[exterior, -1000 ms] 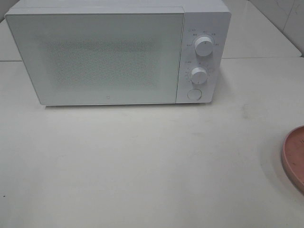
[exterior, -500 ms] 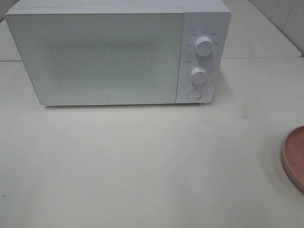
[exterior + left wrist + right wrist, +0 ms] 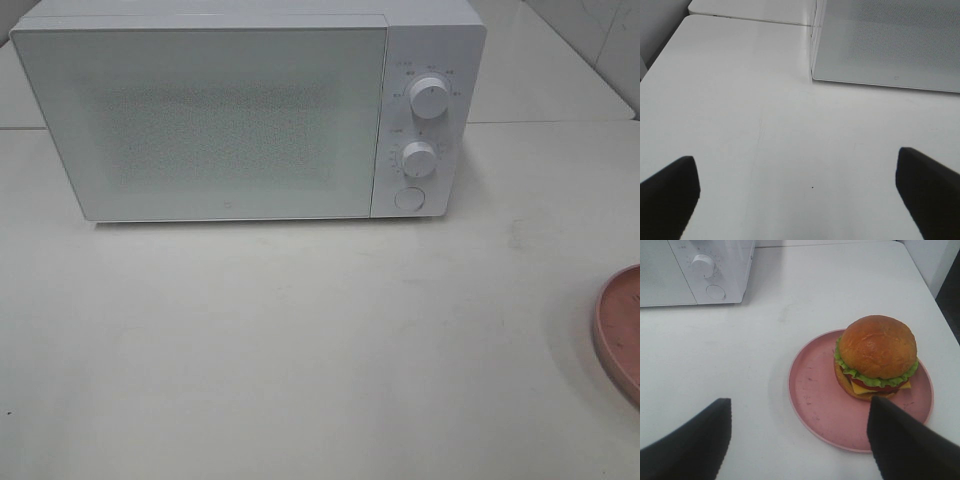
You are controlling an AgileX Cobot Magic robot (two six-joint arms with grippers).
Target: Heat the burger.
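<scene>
Table [image 3: 300, 340]: white, bare over most of its surface in the high view, with a seam line running across behind the oven.

Microwave [image 3: 200, 120]: white, standing at the back of the table, door closed. The door front is frosted with a dotted mesh panel. The control strip sits on the right side of the oven and carries an upper knob [image 3: 428, 100], a lower knob [image 3: 419, 158] and a round button [image 3: 408, 198] beneath them.

Plate [image 3: 815, 395]: round, pink, on the table toward the right, well apart from the oven. In the high view only its left rim shows at the frame edge [image 3: 615, 330].

Burger [image 3: 876, 356]: upright on the plate, set off-centre, toward the side away from the oven. Glossy brown bun, green lettuce, yellow cheese and a red layer are visible. It is out of frame in the high view.

Left gripper [image 3: 800, 200]: fingers spread wide apart, nothing between them, above bare table near the oven's left front corner.

Right gripper [image 3: 800, 440]: fingers apart, holding nothing, above the table at the near edge of the plate; one finger [image 3: 900, 445] overlaps the plate rim in its wrist view, its tip reaching the bottom edge of the burger there.
</scene>
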